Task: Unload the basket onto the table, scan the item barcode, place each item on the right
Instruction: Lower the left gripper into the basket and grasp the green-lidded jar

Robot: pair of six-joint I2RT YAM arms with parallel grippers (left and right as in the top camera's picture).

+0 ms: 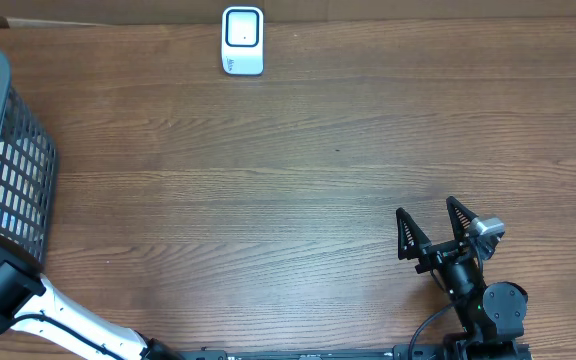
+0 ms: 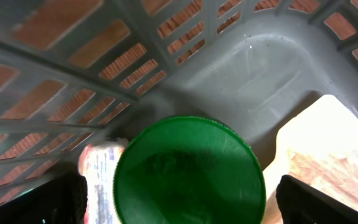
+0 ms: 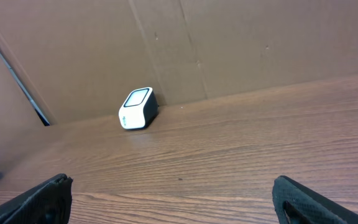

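- Left gripper (image 2: 179, 198): its 2 jaws stand released and wide, with 1 dark finger (image 2: 58, 199) on each side of a round green plastic lid (image 2: 188, 171), clear of it.
- The lid sits inside the grey plastic mesh basket (image 2: 260, 68), between a white printed label (image 2: 99, 177) and a pale flat pack (image 2: 331, 146).
- Right gripper (image 1: 427, 210): jaws released, grasping nothing, low over the brown wooden table (image 1: 298, 170), well apart from the basket.
- A small white box-shaped barcode scanner (image 1: 242, 40) sits at the table's far edge.
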